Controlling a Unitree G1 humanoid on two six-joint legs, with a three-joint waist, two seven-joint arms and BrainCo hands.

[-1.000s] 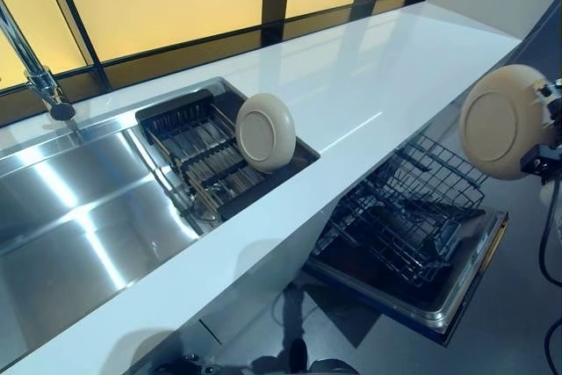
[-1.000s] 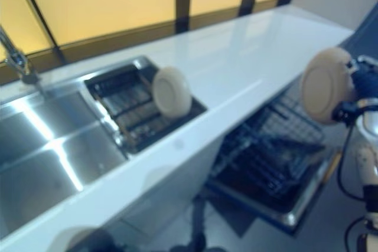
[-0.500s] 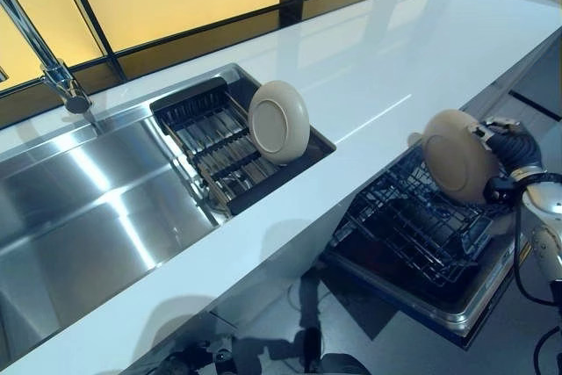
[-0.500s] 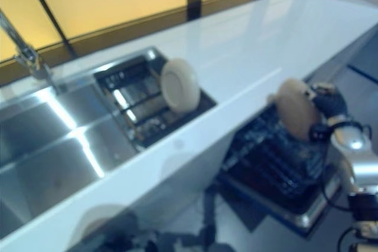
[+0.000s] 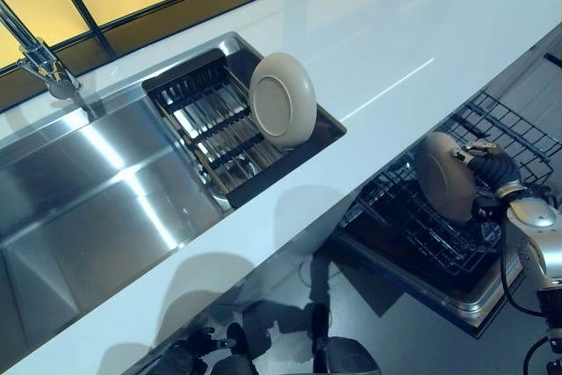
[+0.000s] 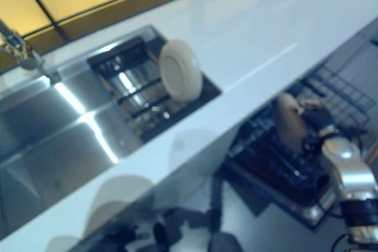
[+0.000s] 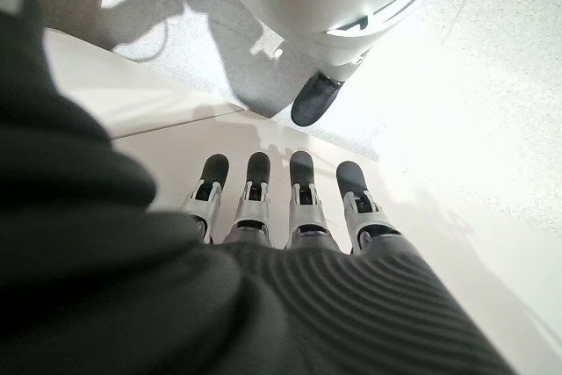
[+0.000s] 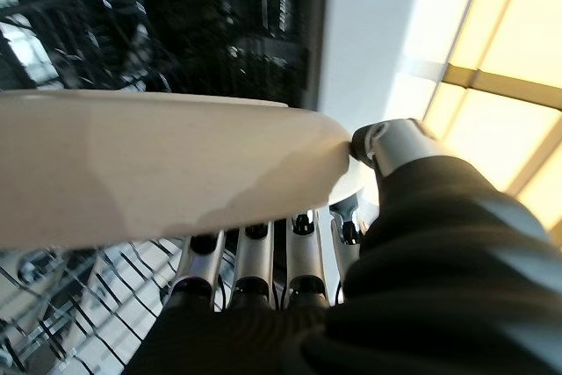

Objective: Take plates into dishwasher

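My right hand (image 5: 487, 164) is shut on a beige plate (image 5: 445, 176), held upright on its edge low over the pulled-out black wire rack (image 5: 413, 226) of the open dishwasher. In the right wrist view the plate (image 8: 158, 169) is pinched between thumb and fingers (image 8: 255, 261), with the rack wires (image 8: 79, 313) just below. A second beige plate (image 5: 281, 99) stands upright in the dark drying rack (image 5: 211, 120) in the sink. My left hand (image 7: 281, 217) hangs low by the floor, fingers straight and empty.
A white counter (image 5: 395, 50) runs between the sink and the dishwasher. The steel sink basin (image 5: 88, 217) and a faucet (image 5: 35, 54) lie at the left. The dishwasher door (image 5: 457, 292) lies open below the rack.
My right hand has brought the plate down from above the counter edge to just over the dishwasher rack. The camera has tilted down and shifted.
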